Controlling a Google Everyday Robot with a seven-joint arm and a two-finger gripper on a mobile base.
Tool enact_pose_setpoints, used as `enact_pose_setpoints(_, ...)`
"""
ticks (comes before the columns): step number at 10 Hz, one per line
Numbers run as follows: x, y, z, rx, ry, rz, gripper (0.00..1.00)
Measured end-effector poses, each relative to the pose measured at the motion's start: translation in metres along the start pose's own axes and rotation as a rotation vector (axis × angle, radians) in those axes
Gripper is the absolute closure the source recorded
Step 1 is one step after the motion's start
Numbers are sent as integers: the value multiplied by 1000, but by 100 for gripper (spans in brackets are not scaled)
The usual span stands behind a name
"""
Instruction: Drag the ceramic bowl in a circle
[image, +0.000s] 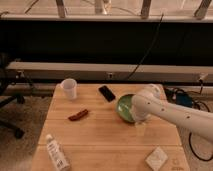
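Note:
The green ceramic bowl (125, 107) sits on the wooden table (100, 135), right of its middle. Its right half is hidden behind my white arm (175, 114), which reaches in from the right. My gripper (139, 121) hangs down at the bowl's near right rim and touches or overlaps it; the bowl looks tilted toward the camera.
A white mug (69, 88) stands at the back left and a black phone (106, 93) lies at the back centre. A red-brown piece (78, 115) lies left of the bowl. A white bottle (56, 154) lies front left, a white packet (157, 159) front right. An office chair (7, 112) stands left of the table.

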Motion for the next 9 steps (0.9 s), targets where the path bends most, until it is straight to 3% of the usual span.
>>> enact_pose_setpoints(4, 7, 3, 24, -4, -3, 7, 22)
enact_pose_setpoints(9, 9, -2, 25, -6, 0, -10, 67)
